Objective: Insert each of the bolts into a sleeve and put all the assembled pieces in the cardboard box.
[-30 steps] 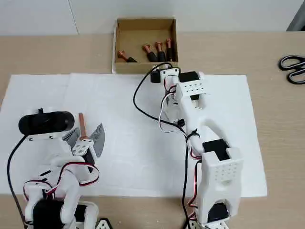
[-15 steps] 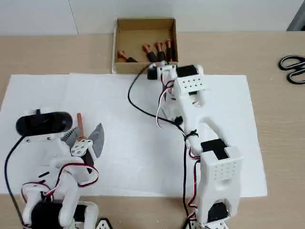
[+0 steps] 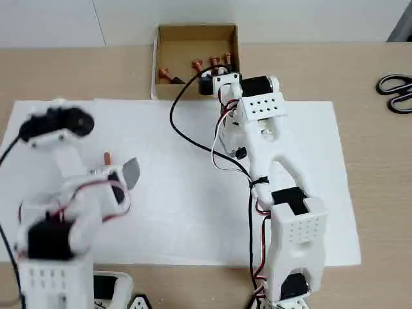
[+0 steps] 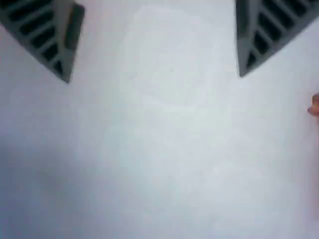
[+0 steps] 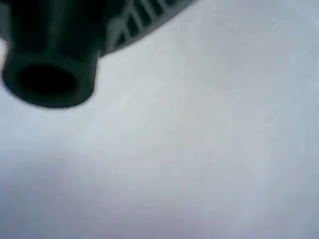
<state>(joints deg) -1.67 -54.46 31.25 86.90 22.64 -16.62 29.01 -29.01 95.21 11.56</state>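
My left gripper (image 4: 154, 64) hangs open over the white paper, with nothing between its grey fingers (image 4: 55, 40). In the high view this left gripper (image 3: 121, 177) is at the left of the sheet. A copper bolt (image 3: 107, 158) lies just beside it, and its tip (image 4: 314, 107) shows in the left wrist view. My right gripper (image 5: 79, 35) is shut on a black sleeve (image 5: 50, 79), whose open end is above the paper. The cardboard box (image 3: 156, 61) at the back holds several assembled pieces (image 3: 212, 64). The right arm (image 3: 257, 116) reaches toward the box and hides its own gripper.
A white paper sheet (image 3: 180, 212) covers the middle of the wooden table. Scissors (image 3: 396, 87) lie at the far right edge. A black cable (image 3: 193, 141) loops from the right arm over the paper.
The left arm has lifted and swung, its camera head moving toward the far side of the sheet, and the gripper has shifted slightly off the bolt. The right arm has edged toward the box.
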